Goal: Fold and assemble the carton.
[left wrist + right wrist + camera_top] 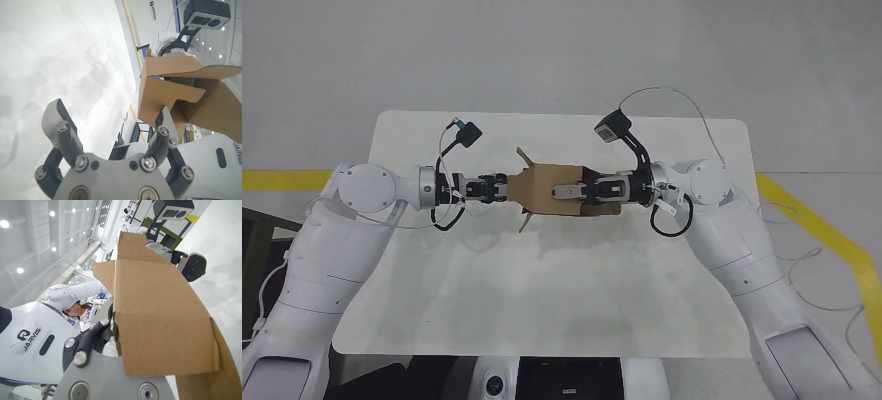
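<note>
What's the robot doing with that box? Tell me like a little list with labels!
thing: brown cardboard carton, half folded, flaps sticking out
left side: left tool open, one fingertip at the carton's edge
right side: right tool shut on the carton
underneath: white table
left to do: flaps not closed yet
</note>
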You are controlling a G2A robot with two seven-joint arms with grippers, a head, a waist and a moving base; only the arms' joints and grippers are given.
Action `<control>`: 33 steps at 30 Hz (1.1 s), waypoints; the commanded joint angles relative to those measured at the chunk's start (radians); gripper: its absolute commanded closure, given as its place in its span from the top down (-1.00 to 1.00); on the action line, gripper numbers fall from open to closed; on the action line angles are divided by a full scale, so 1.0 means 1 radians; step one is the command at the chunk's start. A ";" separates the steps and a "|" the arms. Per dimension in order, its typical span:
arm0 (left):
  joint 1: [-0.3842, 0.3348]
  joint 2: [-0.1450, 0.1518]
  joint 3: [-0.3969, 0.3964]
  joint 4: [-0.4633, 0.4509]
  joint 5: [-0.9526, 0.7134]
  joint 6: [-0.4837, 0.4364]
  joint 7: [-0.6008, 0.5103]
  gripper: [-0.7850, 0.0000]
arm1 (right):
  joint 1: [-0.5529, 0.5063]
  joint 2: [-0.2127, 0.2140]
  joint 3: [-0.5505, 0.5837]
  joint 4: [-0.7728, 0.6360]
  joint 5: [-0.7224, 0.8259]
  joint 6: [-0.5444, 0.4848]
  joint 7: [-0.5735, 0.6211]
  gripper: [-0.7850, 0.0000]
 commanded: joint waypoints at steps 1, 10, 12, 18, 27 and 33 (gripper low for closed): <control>-0.001 0.000 0.001 -0.002 0.000 0.001 0.000 1.00 | 0.003 -0.002 -0.005 0.003 0.002 -0.001 0.000 -1.00; 0.000 -0.001 0.002 -0.004 -0.003 -0.002 0.001 1.00 | 0.017 -0.009 -0.028 0.006 0.012 -0.006 0.002 -1.00; 0.000 -0.001 0.002 -0.004 -0.003 -0.002 0.001 1.00 | 0.019 -0.011 -0.031 0.008 0.013 -0.007 0.002 -1.00; -0.001 -0.001 0.003 -0.003 -0.004 -0.001 -0.001 1.00 | 0.024 -0.014 -0.039 0.013 0.016 -0.009 0.002 -1.00; 0.000 0.002 -0.011 -0.001 -0.005 -0.003 -0.001 1.00 | 0.021 -0.008 0.006 0.047 0.011 -0.035 -0.069 -1.00; 0.015 0.007 -0.019 -0.008 0.014 -0.004 0.001 1.00 | -0.002 0.001 0.058 0.045 -0.018 -0.050 -0.176 -1.00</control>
